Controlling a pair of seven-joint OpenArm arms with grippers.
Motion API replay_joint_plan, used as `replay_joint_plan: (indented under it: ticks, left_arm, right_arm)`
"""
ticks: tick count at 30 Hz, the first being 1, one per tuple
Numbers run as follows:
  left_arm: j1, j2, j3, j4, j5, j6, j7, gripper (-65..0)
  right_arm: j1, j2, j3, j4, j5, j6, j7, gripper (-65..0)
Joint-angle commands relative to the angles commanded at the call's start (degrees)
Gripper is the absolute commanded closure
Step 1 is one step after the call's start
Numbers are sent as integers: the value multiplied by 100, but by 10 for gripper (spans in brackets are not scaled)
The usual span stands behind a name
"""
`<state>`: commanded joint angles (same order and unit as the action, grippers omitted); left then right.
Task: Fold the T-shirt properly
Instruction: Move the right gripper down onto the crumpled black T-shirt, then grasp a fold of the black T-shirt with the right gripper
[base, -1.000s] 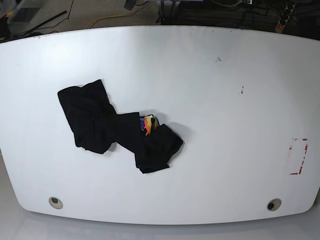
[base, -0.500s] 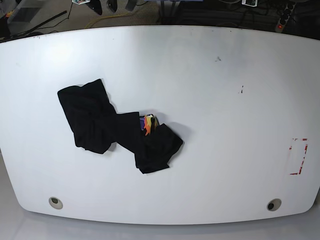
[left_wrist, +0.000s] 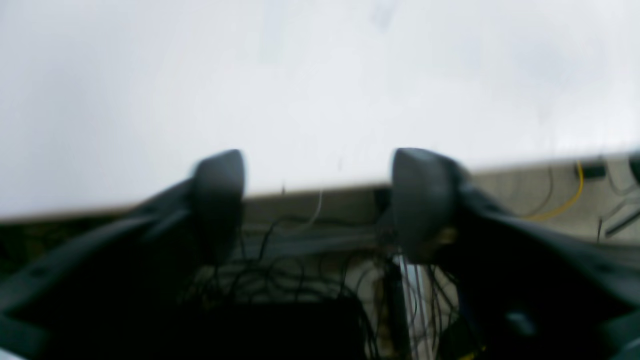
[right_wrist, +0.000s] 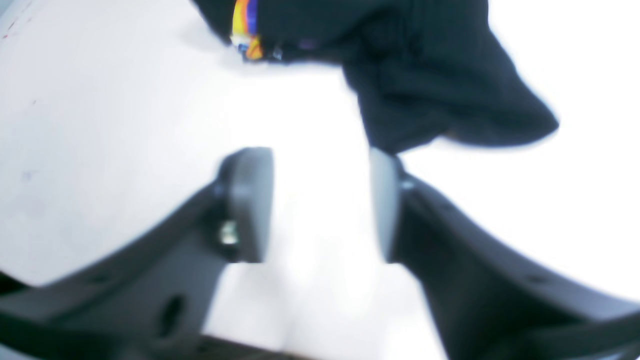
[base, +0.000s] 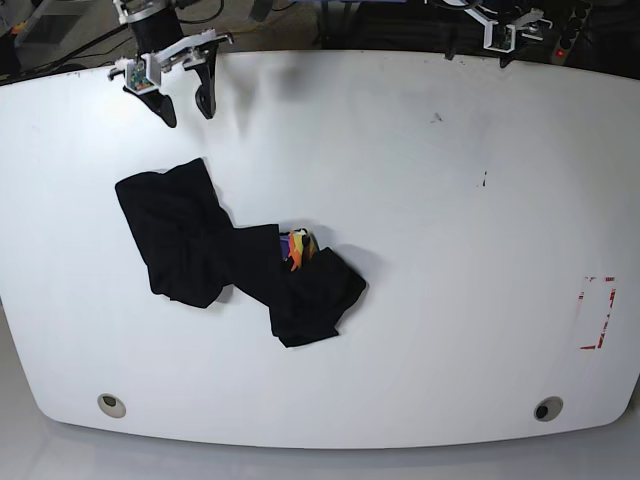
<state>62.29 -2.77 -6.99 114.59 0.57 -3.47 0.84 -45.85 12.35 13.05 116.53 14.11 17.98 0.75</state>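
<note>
The black T-shirt lies crumpled on the white table, left of centre, with its yellow-orange-red graphic showing in a fold. My right gripper hangs open above the table's far left, beyond the shirt's far edge. In the right wrist view the T-shirt and graphic lie ahead of the open right gripper, apart from its fingers. My left gripper is at the far right edge; in the left wrist view the left gripper is open and holds nothing.
Two round holes sit near the table's front edge. A red-outlined rectangle is marked at the right. Small dark marks dot the far right part. Cables lie on the floor behind the table.
Both arms have come into the base view at the table's far edge, the right one further in over the far left. The T-shirt has not moved.
</note>
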Motion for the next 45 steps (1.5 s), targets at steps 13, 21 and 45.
replay_joint_plan:
  ticks: [13, 21, 45]
  left_arm:
    - [-404, 0, 9, -18, 9, 0, 18, -531]
    - [-668, -9, -9, -35, 44, 0, 26, -531]
    - [-1231, -26, 53, -229, 62, -18, 273, -531]
  right_arm:
    - [2189, 202, -255, -9, 9, 712, -2207, -447]
    - [3719, 237, -1222, -149, 0, 1327, -3666, -452]
    - [5626, -202, -2215, -2752, -1899, 1310, -3446, -444]
